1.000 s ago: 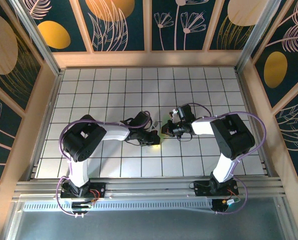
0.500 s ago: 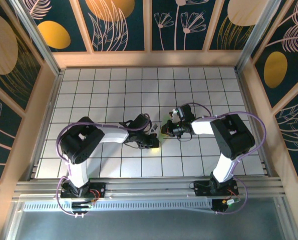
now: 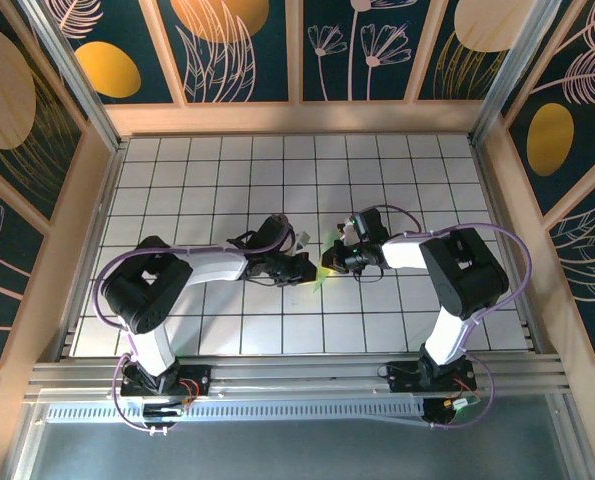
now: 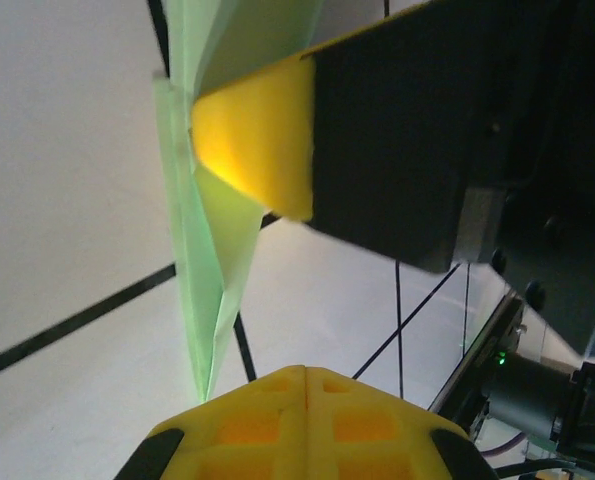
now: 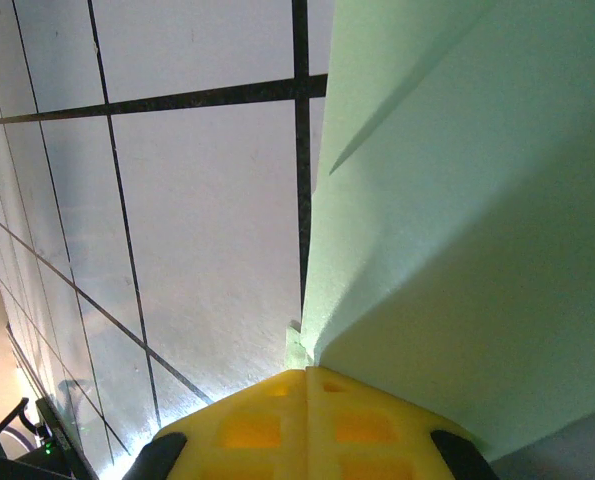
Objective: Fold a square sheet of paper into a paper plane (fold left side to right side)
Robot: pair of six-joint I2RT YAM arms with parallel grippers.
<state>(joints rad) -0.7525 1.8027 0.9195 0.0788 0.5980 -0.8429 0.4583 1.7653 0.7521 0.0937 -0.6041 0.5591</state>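
Paper, pale green and folded into several layers, sits between the two grippers near the middle of the tiled table. From above we see just slivers of it, a pale strip on the far side of the fingertips and another on the near side. The left gripper reaches in from the left and the right gripper from the right, their tips almost meeting at the paper.

On the right wrist camera the right gripper has its yellow pads pressed together. The paper comes straight out of the seam between them, so we take it as clamped on the paper. A slanting crease crosses the green face, and the paper's left edge runs along a black tile line.

On the left wrist camera the left gripper also has its pads together. The paper shows edge-on as a narrow, layered wedge. Its point comes down just beside the left shoulder of those pads, and we cannot tell whether any of it is caught between them. One yellow pad of the right gripper, on its black finger, presses against the paper's side higher in that view.
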